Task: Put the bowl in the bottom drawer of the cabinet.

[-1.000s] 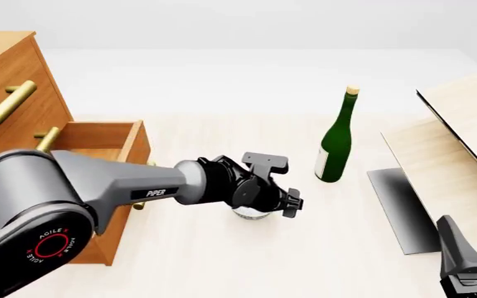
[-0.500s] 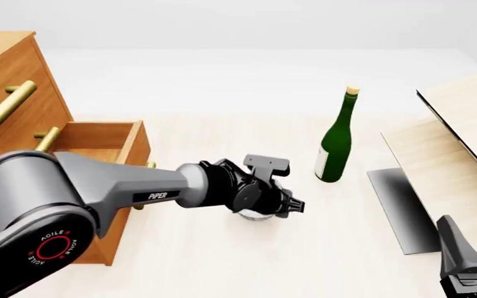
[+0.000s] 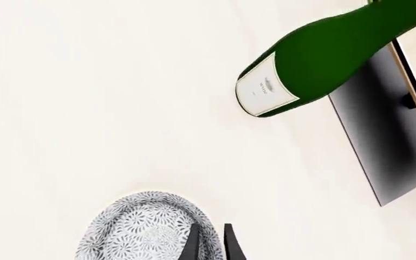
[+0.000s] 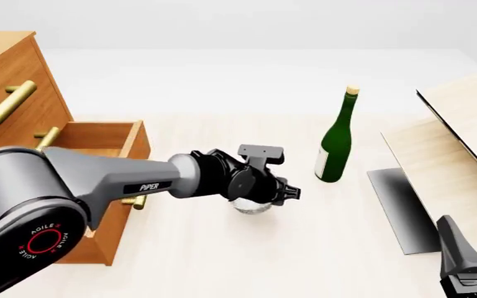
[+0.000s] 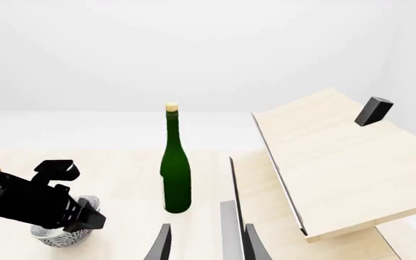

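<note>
The white speckled bowl (image 4: pixel 250 207) (image 3: pixel 141 229) is at mid-table, right of the cabinet (image 4: pixel 10 74). My left gripper (image 4: pixel 263 196) (image 3: pixel 210 228) is shut on the bowl's rim, one finger inside and one outside. Whether the bowl touches the table I cannot tell. The bottom drawer (image 4: pixel 110 139) stands pulled open, and the left arm hides its brass handle for the most part. My right gripper (image 4: pixel 464 264) (image 5: pixel 206 227) hangs open and holds nothing at the near right. The right wrist view also shows the bowl (image 5: pixel 58 236) under the left gripper (image 5: pixel 67 212).
A green wine bottle (image 4: pixel 335 141) (image 3: pixel 316 51) (image 5: pixel 175 176) stands upright just right of the bowl. Pale wooden boards with dark edges (image 4: pixel 458 143) (image 5: pixel 338 162) lean at the right, over a dark grey panel (image 4: pixel 400 208).
The left gripper and the bowl have shifted slightly left and up in the front view, toward the cabinet. The right arm has not moved.
</note>
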`<action>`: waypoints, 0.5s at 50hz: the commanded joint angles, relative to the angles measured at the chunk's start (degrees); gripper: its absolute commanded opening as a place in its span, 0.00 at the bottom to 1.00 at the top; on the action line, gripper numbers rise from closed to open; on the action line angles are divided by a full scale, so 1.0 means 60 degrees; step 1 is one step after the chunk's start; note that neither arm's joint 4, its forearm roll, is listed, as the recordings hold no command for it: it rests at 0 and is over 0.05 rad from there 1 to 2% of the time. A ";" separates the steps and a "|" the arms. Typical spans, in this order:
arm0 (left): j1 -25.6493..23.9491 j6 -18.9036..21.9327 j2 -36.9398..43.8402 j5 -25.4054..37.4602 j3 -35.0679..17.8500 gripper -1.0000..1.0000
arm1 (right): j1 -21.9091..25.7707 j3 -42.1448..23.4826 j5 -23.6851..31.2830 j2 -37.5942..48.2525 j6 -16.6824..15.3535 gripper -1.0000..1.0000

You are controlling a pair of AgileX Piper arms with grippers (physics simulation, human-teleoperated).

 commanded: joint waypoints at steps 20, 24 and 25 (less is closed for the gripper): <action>0.1387 0.0568 -0.0892 0.0481 -0.0246 0.00 | 0.0000 0.0000 0.0000 0.0000 0.0001 1.00; 0.1441 0.0616 -0.1028 0.0492 -0.0256 0.00 | 0.0002 0.0000 0.0000 0.0000 0.0003 1.00; 0.1452 0.0626 -0.1063 0.0496 -0.0261 0.00 | 0.0001 0.0000 0.0001 0.0000 0.0000 1.00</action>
